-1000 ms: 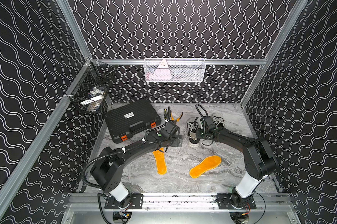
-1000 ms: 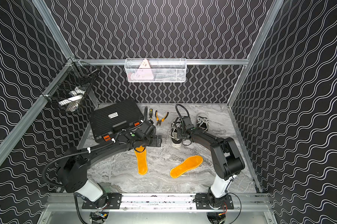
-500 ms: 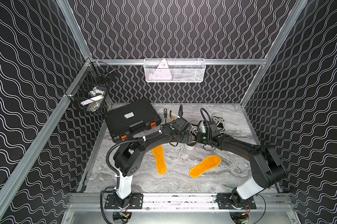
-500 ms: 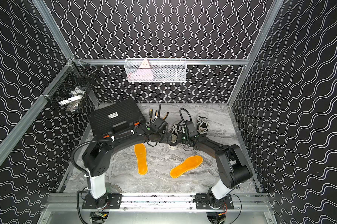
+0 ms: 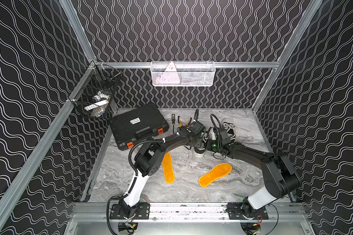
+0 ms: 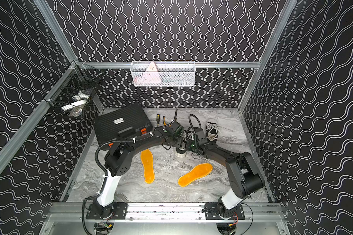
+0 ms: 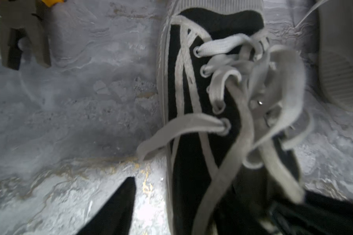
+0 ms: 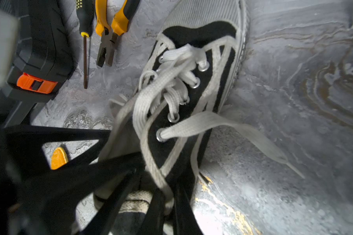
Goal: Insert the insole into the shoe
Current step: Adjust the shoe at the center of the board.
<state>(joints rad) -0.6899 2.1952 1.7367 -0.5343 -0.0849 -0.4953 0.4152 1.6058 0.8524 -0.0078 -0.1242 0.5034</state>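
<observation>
Shoe [image 8: 194, 91], black canvas with loose white laces [image 8: 171, 81], lies mid-table between both low, outstretched arms. The right gripper [image 8: 169, 201] pinches its collar; the left gripper [image 7: 202, 193] straddles it, unclosed. Flat orange insoles [image 5: 168, 171] lie nearby.

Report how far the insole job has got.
Done: nothing inserted; both insoles lie flat on the table, apart from the shoe. In hand: the right gripper is shut on the shoe, and the left gripper straddles its side, jaws open. Left: pick up an insole and slide it in.
</observation>
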